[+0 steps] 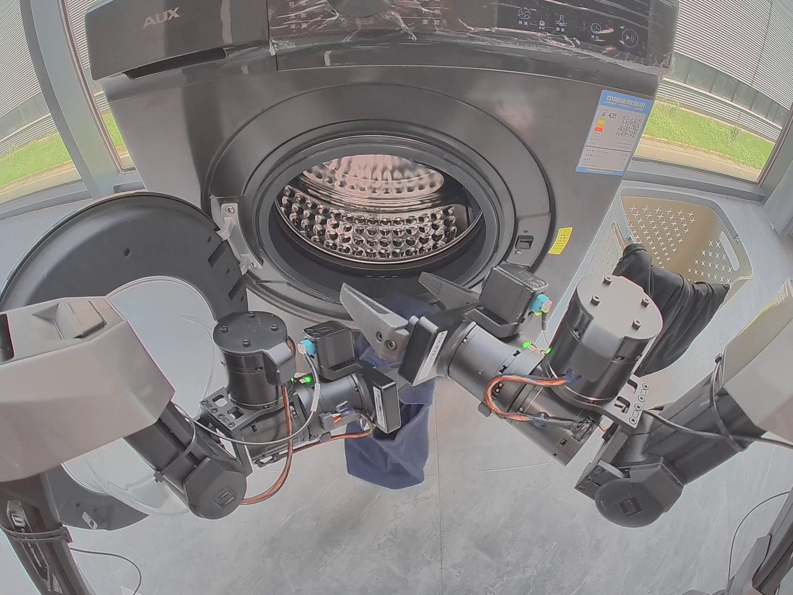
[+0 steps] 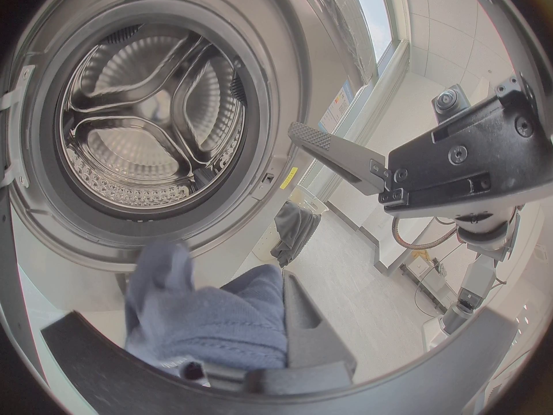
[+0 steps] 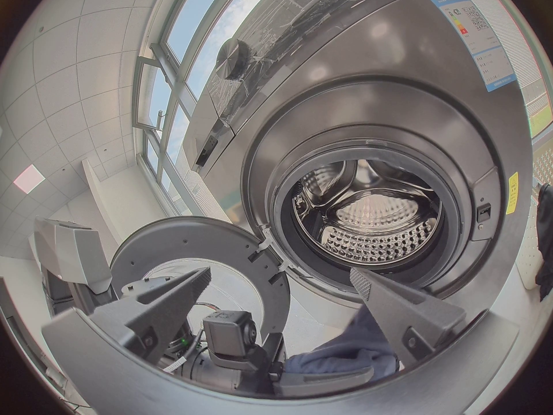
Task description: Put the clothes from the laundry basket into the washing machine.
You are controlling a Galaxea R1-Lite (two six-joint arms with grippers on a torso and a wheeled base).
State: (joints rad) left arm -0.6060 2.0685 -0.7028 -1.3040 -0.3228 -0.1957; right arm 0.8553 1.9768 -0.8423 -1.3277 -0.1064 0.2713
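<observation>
Currently the blue garment is hanging from the left gripper, which is clamping on the bunched upper part of the cloth. The garment is sitting just below the drum opening of the washing machine, in front of the lower rim and not yet inside. Its long axis is running straight down from that rim towards the floor, so the loose end is hanging well below the opening.

The right gripper is holding nothing, with its fingers standing wide apart. It is sitting just in front of the lower rim of the drum opening, right above the top of the garment, so it is lying between the cloth and the opening.

I am judging that the coming move is turning on one relation: the drum opening is lying above and beyond the left gripper. The garment is therefore needing to go up over the rim and then forward into the drum. The left arm is already carrying it and is the nearer one. The hanging tail may be catching on the rim, and the right gripper may be standing in the way.

The door is standing swung open to the left of the drum opening. The laundry basket is standing to the right of it, beside the machine, with a dark garment draping over its rim.
</observation>
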